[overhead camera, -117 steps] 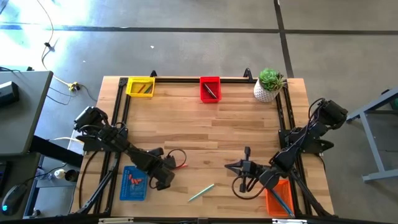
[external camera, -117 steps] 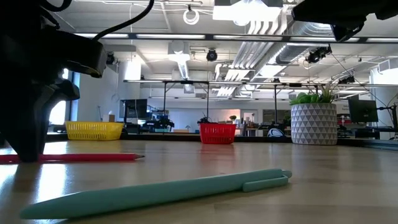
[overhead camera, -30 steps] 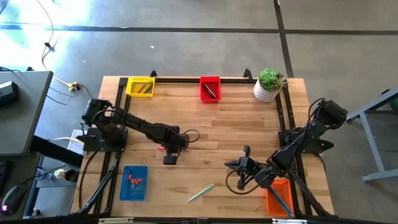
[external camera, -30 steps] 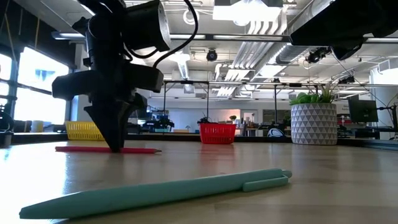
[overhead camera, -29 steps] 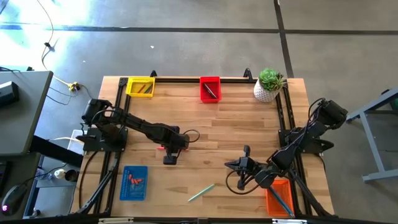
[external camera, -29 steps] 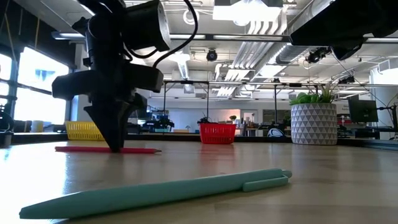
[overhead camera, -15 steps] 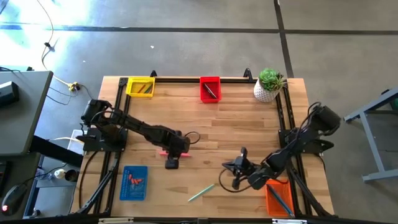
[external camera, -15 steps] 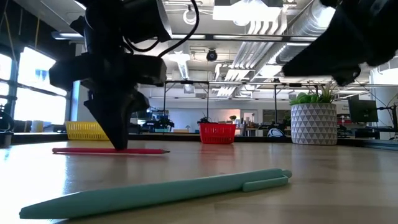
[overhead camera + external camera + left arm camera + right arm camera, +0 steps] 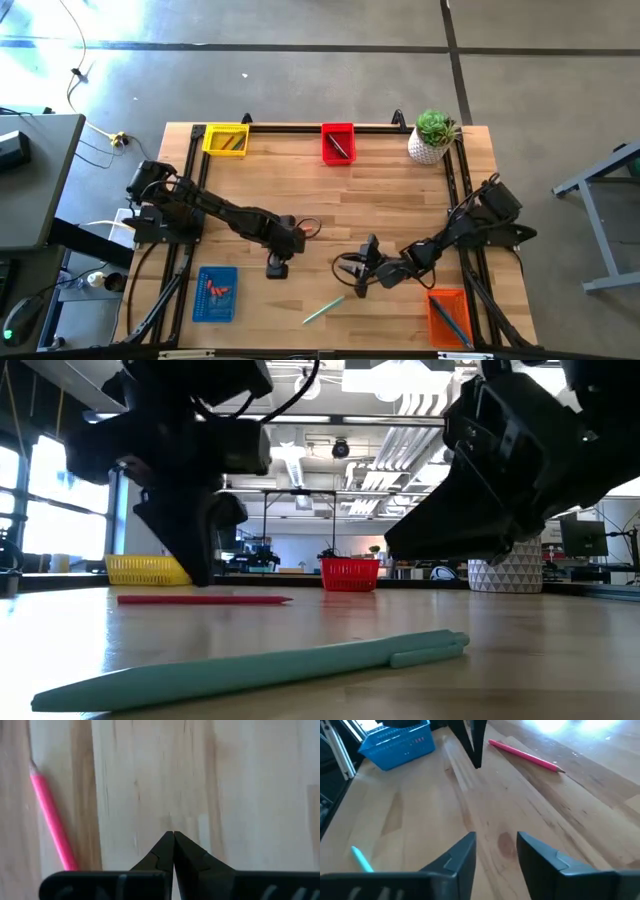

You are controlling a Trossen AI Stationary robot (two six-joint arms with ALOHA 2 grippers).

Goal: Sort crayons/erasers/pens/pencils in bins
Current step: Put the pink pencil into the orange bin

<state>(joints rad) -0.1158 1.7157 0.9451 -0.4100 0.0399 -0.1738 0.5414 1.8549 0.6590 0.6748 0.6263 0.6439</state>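
A red pencil (image 9: 200,599) lies flat on the wood table. My left gripper (image 9: 173,836) is shut and points down beside the pencil (image 9: 50,822), a little apart from it. A teal pen (image 9: 323,309) lies near the front edge. My right gripper (image 9: 496,847) stands open over bare wood right of the middle (image 9: 345,274), nothing between its fingers, facing the pencil (image 9: 525,754) and my left gripper's fingers (image 9: 476,745). The yellow bin (image 9: 225,139) and red bin (image 9: 338,143) stand at the far edge, the blue bin (image 9: 215,294) near left, the orange bin (image 9: 449,318) near right.
A white pot with a green plant (image 9: 432,137) stands at the far right corner. A black rail frame (image 9: 290,127) runs along the table's far edge and down its sides. Bare wood lies between the two grippers and across the table's middle.
My right gripper has swung toward the table's left, nearer the pencil and the pen. My left gripper has shifted a little toward the far edge, staying shut. The red pencil has slid a short way toward the table's right, still flat on the wood.
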